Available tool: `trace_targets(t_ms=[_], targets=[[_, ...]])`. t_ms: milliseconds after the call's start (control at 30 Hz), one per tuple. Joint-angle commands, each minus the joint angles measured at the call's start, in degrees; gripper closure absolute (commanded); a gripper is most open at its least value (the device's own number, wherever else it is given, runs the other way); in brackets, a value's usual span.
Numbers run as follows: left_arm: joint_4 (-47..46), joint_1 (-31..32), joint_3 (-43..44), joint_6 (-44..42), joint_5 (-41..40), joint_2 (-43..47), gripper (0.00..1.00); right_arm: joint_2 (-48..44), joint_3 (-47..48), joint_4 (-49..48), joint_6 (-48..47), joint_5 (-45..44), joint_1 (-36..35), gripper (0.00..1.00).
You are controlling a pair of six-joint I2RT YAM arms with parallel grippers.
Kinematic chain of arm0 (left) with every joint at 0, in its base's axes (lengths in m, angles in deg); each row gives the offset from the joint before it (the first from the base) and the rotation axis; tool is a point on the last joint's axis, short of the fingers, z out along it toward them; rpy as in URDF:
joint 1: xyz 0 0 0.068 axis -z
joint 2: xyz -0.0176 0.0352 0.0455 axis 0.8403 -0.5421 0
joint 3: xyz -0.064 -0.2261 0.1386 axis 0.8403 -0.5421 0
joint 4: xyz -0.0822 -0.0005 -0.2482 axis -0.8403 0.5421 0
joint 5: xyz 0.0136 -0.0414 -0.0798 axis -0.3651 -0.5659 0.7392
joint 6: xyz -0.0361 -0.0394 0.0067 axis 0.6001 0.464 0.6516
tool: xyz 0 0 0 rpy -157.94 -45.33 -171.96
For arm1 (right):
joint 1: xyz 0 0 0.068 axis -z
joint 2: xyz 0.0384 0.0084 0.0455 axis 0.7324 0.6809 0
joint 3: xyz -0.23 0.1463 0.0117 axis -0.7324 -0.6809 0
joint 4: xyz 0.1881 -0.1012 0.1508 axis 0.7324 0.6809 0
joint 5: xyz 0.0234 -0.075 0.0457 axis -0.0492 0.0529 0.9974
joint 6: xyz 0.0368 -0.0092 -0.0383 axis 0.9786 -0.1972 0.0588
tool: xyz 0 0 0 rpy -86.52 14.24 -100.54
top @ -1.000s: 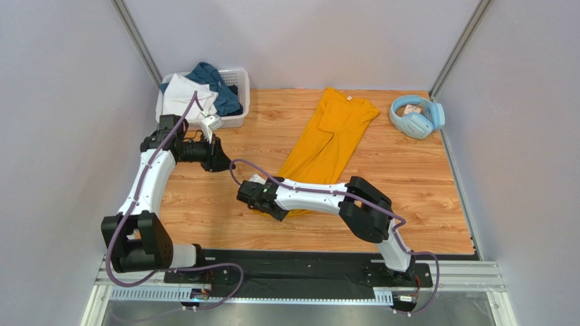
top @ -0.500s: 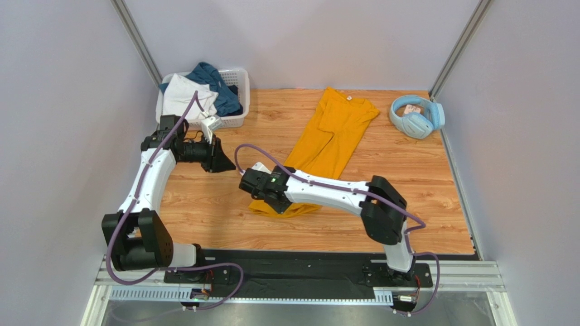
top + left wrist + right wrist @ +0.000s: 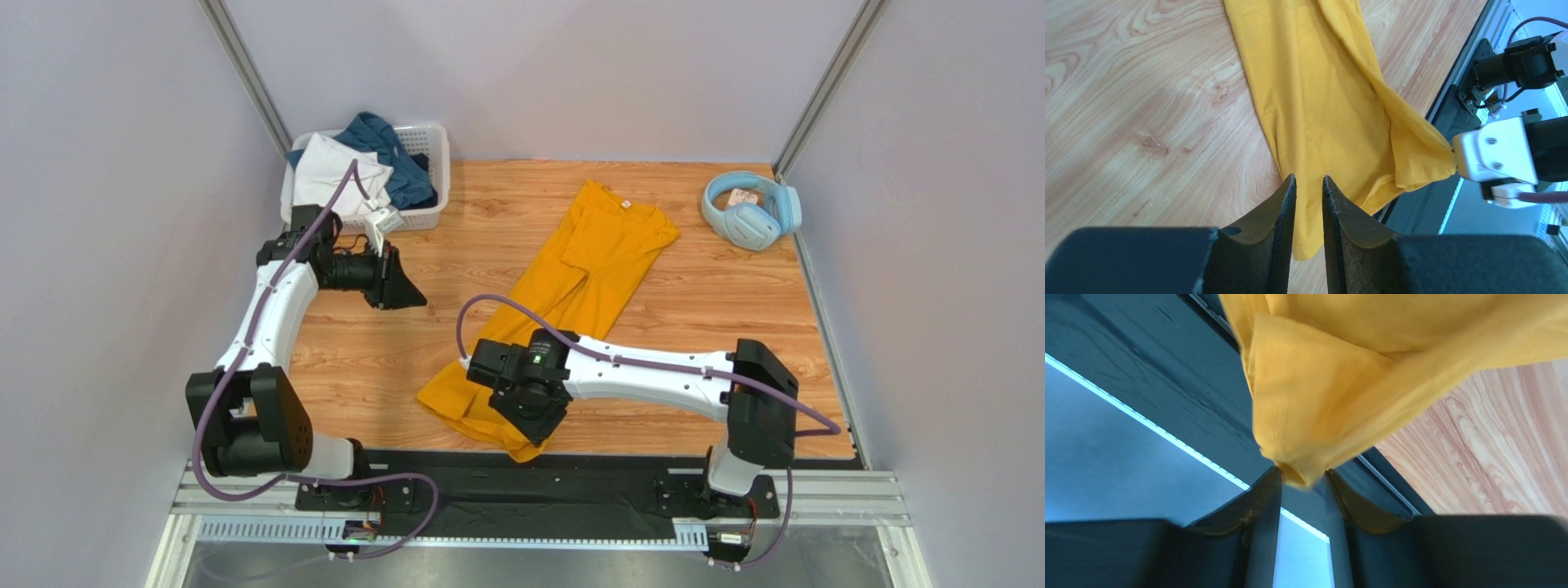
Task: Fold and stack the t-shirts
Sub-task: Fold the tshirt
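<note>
The mustard-yellow t-shirt [image 3: 601, 251] lies as a long strip from the back of the table to its near edge. My right gripper [image 3: 530, 423] is opening at its lower end, and that end hangs over the black front rail. In the right wrist view the bunched yellow cloth [image 3: 1333, 386] is between the tips of the right gripper [image 3: 1303, 473]. My left gripper [image 3: 415, 294] hovers left of the shirt. In the left wrist view the left gripper [image 3: 1309, 177] stands slightly open and empty above the yellow t-shirt [image 3: 1321, 92]. A white t-shirt [image 3: 331, 165] and a teal-blue one [image 3: 386, 153] lie in the basket.
The white lattice basket [image 3: 423, 217] stands at the back left, close behind my left arm. Light-blue headphones [image 3: 751, 208] rest at the back right by the wall. The black rail [image 3: 589, 480] with the arm bases runs along the near edge.
My right gripper has drawn back to the near edge, dragging the yellow shirt's lower end with it, and the whole shirt has slid nearer. The left gripper has not moved.
</note>
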Motion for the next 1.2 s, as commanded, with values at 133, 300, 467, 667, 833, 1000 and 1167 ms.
trace_targets(t_ms=[133,300,467,667,833,1000,1167], targets=[[1.1,-0.3,3.2,-2.7,4.0,0.1,0.71,3.6,7.0,2.0,-3.1,-1.0,1.9,0.48],[2.0,-0.3,4.2,-3.1,4.4,-0.7,0.71,-0.7,9.4,2.3,-3.9,-0.1,9.5,0.38],[3.1,-0.3,5.0,-3.7,4.8,-1.8,0.71,-4.9,5.1,-3.8,-0.4,-0.2,21.6,0.42],[5.7,-0.3,6.0,-5.1,6.1,-1.6,0.7,4.0,3.2,-8.5,-2.1,8.6,17.5,0.47],[5.7,0.5,7.4,-4.4,5.7,-1.8,0.7,9.5,6.9,-10.1,-2.0,10.9,11.5,0.49],[5.7,0.4,7.5,-4.7,4.6,-2.0,0.69,10.8,7.1,-10.6,-2.2,14.5,10.2,0.51],[5.8,0.5,7.7,-4.8,4.9,-2.8,0.69,12.1,7.0,-12.7,-2.2,18.0,9.4,0.51]])
